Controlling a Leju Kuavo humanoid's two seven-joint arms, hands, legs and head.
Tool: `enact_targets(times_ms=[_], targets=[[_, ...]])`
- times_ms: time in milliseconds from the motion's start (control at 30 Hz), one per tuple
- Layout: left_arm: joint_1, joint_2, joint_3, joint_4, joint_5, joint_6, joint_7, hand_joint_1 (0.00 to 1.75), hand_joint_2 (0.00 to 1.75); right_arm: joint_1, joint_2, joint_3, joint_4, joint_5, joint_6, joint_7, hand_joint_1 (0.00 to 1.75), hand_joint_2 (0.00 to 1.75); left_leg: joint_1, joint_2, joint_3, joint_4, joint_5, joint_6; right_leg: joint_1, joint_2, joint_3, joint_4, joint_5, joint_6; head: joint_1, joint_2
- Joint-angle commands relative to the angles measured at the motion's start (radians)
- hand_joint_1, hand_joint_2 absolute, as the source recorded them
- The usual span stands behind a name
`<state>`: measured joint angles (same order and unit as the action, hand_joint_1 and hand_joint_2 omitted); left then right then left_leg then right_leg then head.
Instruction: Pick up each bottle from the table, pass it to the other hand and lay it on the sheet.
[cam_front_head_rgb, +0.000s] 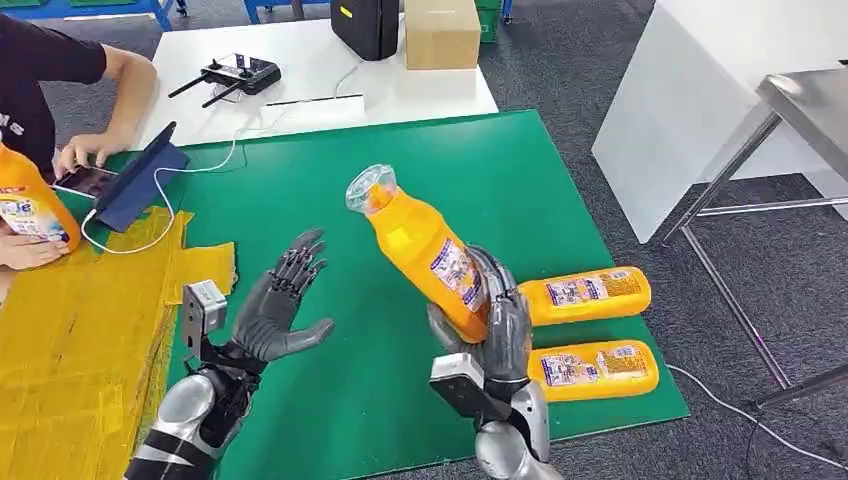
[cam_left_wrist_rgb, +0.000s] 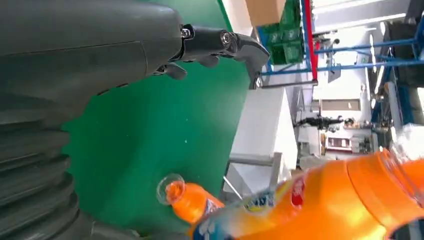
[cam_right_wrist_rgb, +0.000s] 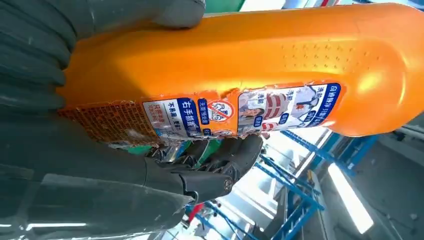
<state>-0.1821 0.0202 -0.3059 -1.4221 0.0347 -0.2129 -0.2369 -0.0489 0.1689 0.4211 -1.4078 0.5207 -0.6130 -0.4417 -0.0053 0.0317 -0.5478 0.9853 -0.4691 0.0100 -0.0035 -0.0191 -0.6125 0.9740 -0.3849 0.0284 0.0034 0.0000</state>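
The left hand (cam_front_head_rgb: 278, 310) hovered above the green worktop (cam_front_head_rgb: 520, 190) with fingers spread, holding nothing. Beside it, the right hand (cam_front_head_rgb: 497, 330) gripped an orange bottle (cam_front_head_rgb: 425, 250), tilted, cap toward the left hand. Two bottles (cam_front_head_rgb: 592, 330) lay rightmost.

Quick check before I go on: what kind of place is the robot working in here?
Probably a robotics test workshop, not a home: a green mat on the worktable, a radio controller on the white table, blue metal racking behind. The right hand holds an orange bottle.
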Motion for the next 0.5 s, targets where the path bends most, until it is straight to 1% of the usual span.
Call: enact_targets(times_ms=[33,67,133,233,333,367,400,500], targets=[[-0.063,0.041,-0.083,0.067,0.052,-0.028,0.005,0.0,1.75,-0.088,0.009,0.076,0.181,-0.01,0.049,-0.016,1.75,1.75,0.004,-0.005,0.009,0.0,-0.003,-0.002,0.003,0.003,0.01,-0.002,-0.003,-0.001,0.0,0.0],[-0.066,0.041,-0.086,0.068,0.054,-0.028,0.005,0.0,1.75,-0.09,0.012,0.083,0.189,-0.01,0.05,-0.019,1.75,1.75,0.004,-0.006,0.009,0.0,-0.004,-0.002,0.003,0.003,0.01,-0.002,-0.003,-0.001,0.0,0.0],[-0.078,0.043,-0.097,0.077,0.069,-0.028,0.006,0.0,1.75,-0.104,0.015,0.128,0.223,-0.006,0.067,-0.032,1.75,1.75,0.002,-0.002,0.004,-0.001,-0.001,-0.002,0.001,0.002,0.005,-0.002,-0.001,-0.001,0.0,0.0],[-0.083,0.042,-0.099,0.082,0.076,-0.029,0.005,0.0,1.75,-0.106,0.018,0.145,0.234,0.003,0.066,-0.038,1.75,1.75,0.002,-0.002,0.005,-0.001,-0.002,-0.002,0.001,0.002,0.005,-0.001,-0.001,-0.001,0.0,0.0],[-0.1,0.043,-0.11,0.102,0.1,-0.036,0.003,0.0,1.75,-0.13,0.015,0.218,0.274,0.016,0.097,-0.05,1.75,1.75,0.002,-0.003,0.004,-0.001,-0.001,-0.002,0.001,0.001,0.005,-0.001,-0.001,-0.001,0.0,0.0],[-0.104,0.042,-0.112,0.106,0.101,-0.035,0.003,0.0,1.75,-0.132,0.018,0.228,0.281,0.015,0.097,-0.052,1.75,1.75,0.002,-0.003,0.005,-0.001,-0.002,-0.002,0.002,0.002,0.006,-0.002,-0.001,-0.001,0.0,0.0],[-0.113,0.04,-0.115,0.116,0.106,-0.035,0.002,0.0,1.75,-0.141,0.019,0.252,0.296,0.016,0.101,-0.062,1.75,1.75,0.001,-0.001,0.002,-0.001,-0.001,-0.001,0.001,0.002,0.003,-0.001,0.0,0.0,0.0,0.0],[-0.13,0.04,-0.121,0.138,0.123,-0.032,0.002,0.0,1.75,-0.152,0.015,0.316,0.305,-0.004,0.109,-0.088,1.75,1.75,0.002,-0.003,0.004,-0.001,-0.001,-0.001,0.002,0.002,0.005,-0.001,-0.001,0.0,0.0,0.0]])
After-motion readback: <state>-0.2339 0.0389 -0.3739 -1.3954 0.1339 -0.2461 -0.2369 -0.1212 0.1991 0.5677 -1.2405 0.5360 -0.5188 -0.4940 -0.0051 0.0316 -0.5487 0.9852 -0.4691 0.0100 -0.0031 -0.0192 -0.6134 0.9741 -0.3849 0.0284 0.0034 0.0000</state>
